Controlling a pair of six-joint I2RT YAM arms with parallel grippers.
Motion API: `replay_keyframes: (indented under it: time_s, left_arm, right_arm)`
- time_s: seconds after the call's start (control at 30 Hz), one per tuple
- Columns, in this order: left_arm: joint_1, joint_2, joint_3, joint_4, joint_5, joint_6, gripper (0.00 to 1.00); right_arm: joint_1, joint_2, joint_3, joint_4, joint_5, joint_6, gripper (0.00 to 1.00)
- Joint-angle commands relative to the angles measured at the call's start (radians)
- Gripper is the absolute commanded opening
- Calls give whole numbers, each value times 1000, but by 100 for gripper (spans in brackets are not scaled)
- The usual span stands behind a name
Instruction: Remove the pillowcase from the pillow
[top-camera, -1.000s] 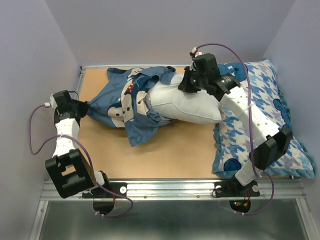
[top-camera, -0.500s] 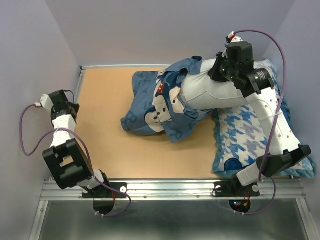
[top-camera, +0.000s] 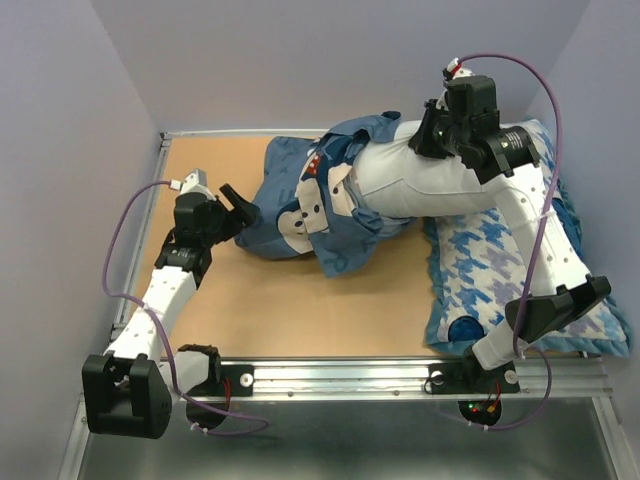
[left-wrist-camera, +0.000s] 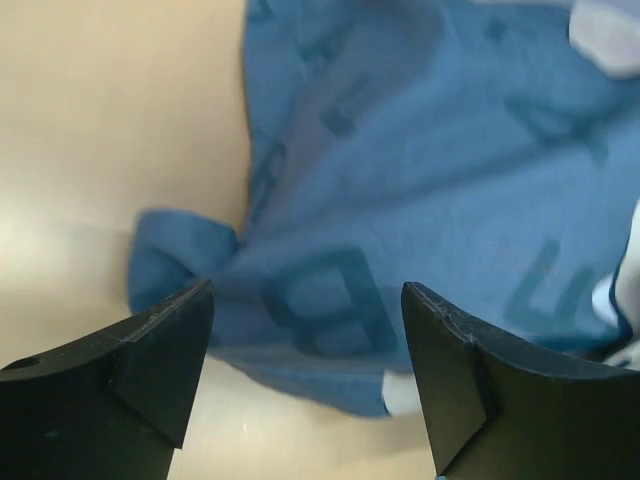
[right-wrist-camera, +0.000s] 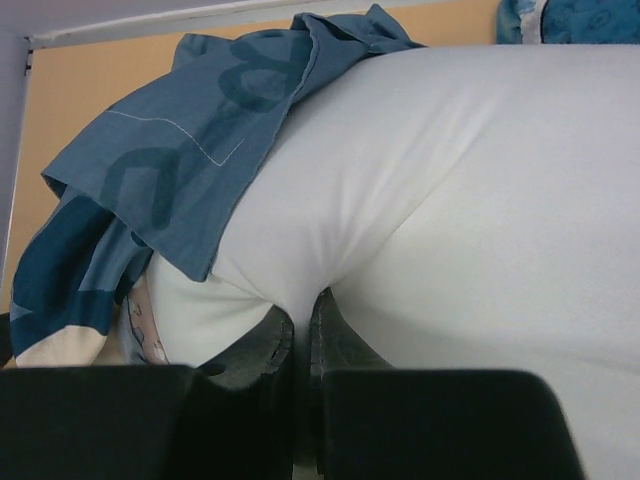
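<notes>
The plain white pillow (top-camera: 425, 185) is held up over the back right of the board, its left end still inside the slate-blue pillowcase (top-camera: 300, 200). My right gripper (top-camera: 425, 140) is shut on a pinch of the pillow's white fabric (right-wrist-camera: 450, 200), the jaws (right-wrist-camera: 302, 320) pressed together on the fold. The pillowcase (right-wrist-camera: 150, 170) drapes over the pillow's left end. My left gripper (top-camera: 240, 205) stands open just left of the case's crumpled closed end. In the left wrist view the printed blue cloth (left-wrist-camera: 400, 150) lies just beyond the spread fingers (left-wrist-camera: 305, 340), with nothing between them.
A blue-and-white houndstooth pillow (top-camera: 500, 270) lies along the right side, partly under the white one. The tan board (top-camera: 300, 310) is bounded by grey walls at left, back and right, and a metal rail (top-camera: 340, 375) at the front.
My left gripper let go of the pillowcase, then came back to the case's end, opening wide. The right gripper lifted the pillow and case toward the back right.
</notes>
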Motion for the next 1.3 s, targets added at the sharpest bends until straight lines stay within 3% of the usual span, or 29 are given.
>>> replay_keyframes:
  time_s: [0.0,0.37,0.53,0.6,0.9,1.0,1.1,1.27]
  left_arm:
    - [-63,-22,-44,13,-40,62,87]
    - [-205,6,-114,106,20,-4,89]
    - [-343,10,-90,93,-14,54,89]
    - [-447,12,-76,97,-63,60,89]
    - [-624,16,-58,352,-88,-55,91]
    - [-681,65,13,358,-146,-61,91]
    - [-767,129,115,297,-296,-64,92]
    - [-820,176,166,320,-422,-111,94]
  right_arm:
    - [-1,-17,123,161,-35,12,1]
    - [-1,12,155,153,-35,1,1]
    - [1,17,154,150,-43,-4,1]
    - [2,15,151,150,-43,-4,1]
    - [2,1,140,144,-37,-7,1]
    - [11,1,143,141,-35,-4,1]
    - [25,0,138,140,-28,-2,1]
    - [37,-5,125,140,-17,-1,1]
